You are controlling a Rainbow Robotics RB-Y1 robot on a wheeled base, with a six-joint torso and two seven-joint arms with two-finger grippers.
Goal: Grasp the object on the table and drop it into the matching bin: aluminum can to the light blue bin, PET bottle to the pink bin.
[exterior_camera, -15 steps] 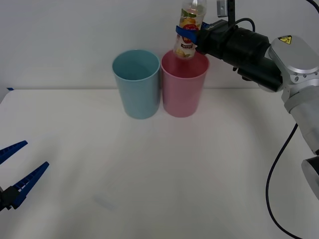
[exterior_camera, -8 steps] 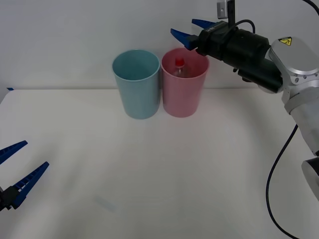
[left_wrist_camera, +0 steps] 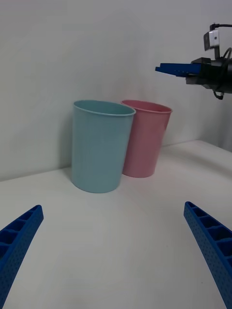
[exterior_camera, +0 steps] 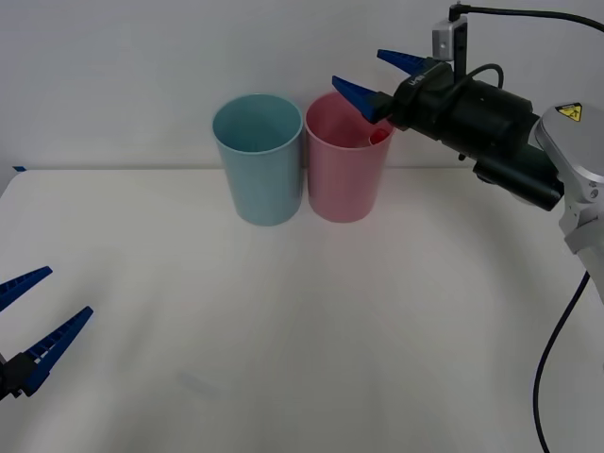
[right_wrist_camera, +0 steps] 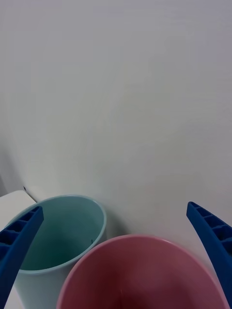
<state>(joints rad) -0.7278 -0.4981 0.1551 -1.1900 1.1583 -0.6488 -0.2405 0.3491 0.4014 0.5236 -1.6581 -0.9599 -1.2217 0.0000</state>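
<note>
Spanning the front view, the white surface (exterior_camera: 311, 321) carries the light blue bin (exterior_camera: 258, 170) and the pink bin (exterior_camera: 348, 168), standing side by side and touching toward twelve o'clock. At about one o'clock the right gripper (exterior_camera: 377, 75) hangs over the pink bin's rim at the bin's three o'clock side, fingers spread wide and empty. Its wrist view looks down into both bin mouths, blue fingers (right_wrist_camera: 212, 241) at either edge. At eight o'clock the left gripper (exterior_camera: 33, 321) hovers well above the table, also wide open; its wrist view shows both bins from the side. A small red patch inside the pink bin (exterior_camera: 378, 138) may be the PET bottle's cap; I cannot tell.
</note>
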